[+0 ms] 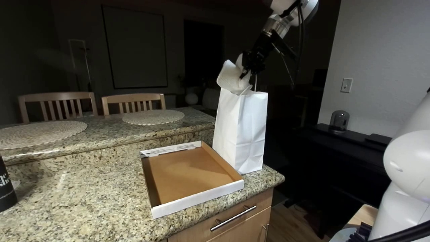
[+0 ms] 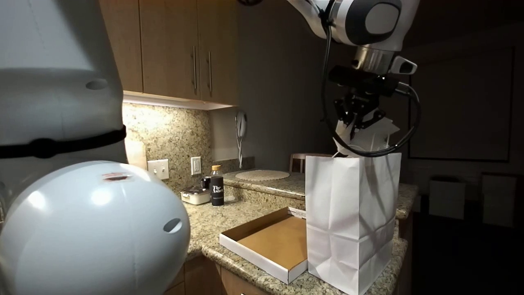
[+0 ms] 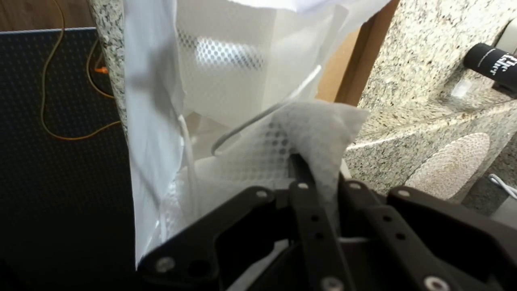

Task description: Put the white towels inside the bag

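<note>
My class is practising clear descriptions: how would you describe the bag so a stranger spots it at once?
Find the speckled counter. Near its corner, beside a shallow tray, stands the bag, below the gripper holding a white towel. Unlike the low tray, it is tall, white and loop-handled.

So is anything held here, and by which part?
A towel, pinched in the gripper by a bunched part, more of it showing either side; how near an edge can't be told.
</note>
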Action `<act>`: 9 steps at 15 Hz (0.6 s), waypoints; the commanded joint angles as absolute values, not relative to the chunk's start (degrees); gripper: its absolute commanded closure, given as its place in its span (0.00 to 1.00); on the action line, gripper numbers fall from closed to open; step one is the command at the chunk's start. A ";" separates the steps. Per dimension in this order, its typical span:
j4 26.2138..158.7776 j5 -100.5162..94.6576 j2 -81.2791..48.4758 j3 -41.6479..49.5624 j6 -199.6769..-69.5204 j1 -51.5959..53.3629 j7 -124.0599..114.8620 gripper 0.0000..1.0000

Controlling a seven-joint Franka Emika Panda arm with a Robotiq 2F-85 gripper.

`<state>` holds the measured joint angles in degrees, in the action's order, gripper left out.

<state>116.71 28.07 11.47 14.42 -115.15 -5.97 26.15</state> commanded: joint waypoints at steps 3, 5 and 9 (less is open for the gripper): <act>121.34 31.31 16.42 16.16 -116.79 -6.28 29.98 0.92; 121.61 33.28 17.95 16.63 -117.76 -5.94 30.08 0.92; 121.23 35.53 20.45 16.68 -120.18 -5.58 29.00 0.92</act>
<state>119.42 33.19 17.50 16.61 -117.53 -5.87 27.60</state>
